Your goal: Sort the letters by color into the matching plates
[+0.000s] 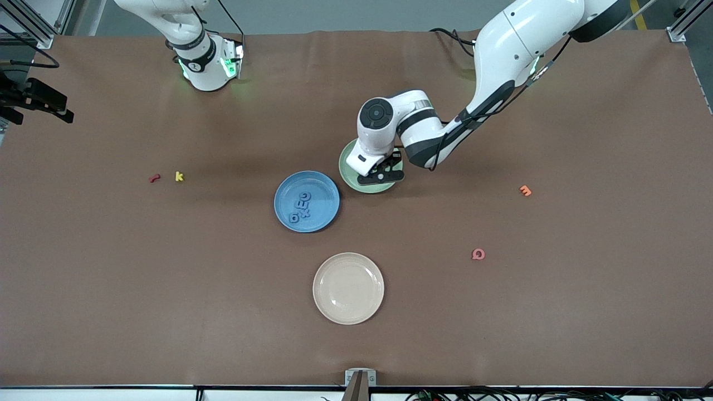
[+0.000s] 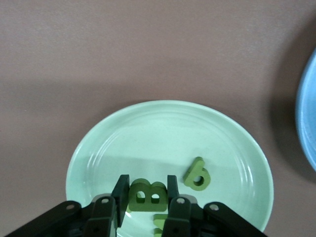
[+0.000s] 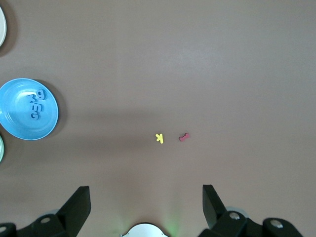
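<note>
Nearest to the front camera: a cream plate [image 1: 348, 288], bare, no part in the sorting. Farther up the table, the blue plate [image 1: 307, 201], with four blue letters [image 1: 303, 206] lying in a row inside it. Just beside it, toward the left arm's end and a little farther from the camera, the pale green plate [image 2: 168, 133].

Directly over that green plate, low: the left gripper [image 2: 146, 193], narrowed on a green B [image 2: 146, 195]. Held flat between the two fingers, with the long axis of the B running across from one finger to the other. In the same plate, a green 6 [image 2: 197, 174] lying just beside the held B, not touching it, and part of another green piece [image 2: 160, 223] showing under the gripper. A fourth green piece: not visible, perhaps hidden.

The relation that matters: held B already above the plate's floor and inside the rim, so probably only opening the fingers remains, then lifting straight up. Small risk of the B landing on the piece beneath.

Right gripper [image 3: 145, 200]: spread wide, holding nothing, waiting high near its own base, over bare table.

Loose on the table, not for sorting: a yellow k [image 1: 179, 176] and a red piece [image 1: 154, 178] toward the right arm's end; an orange piece [image 1: 525, 191] and a pink piece [image 1: 478, 254] toward the left arm's end.
</note>
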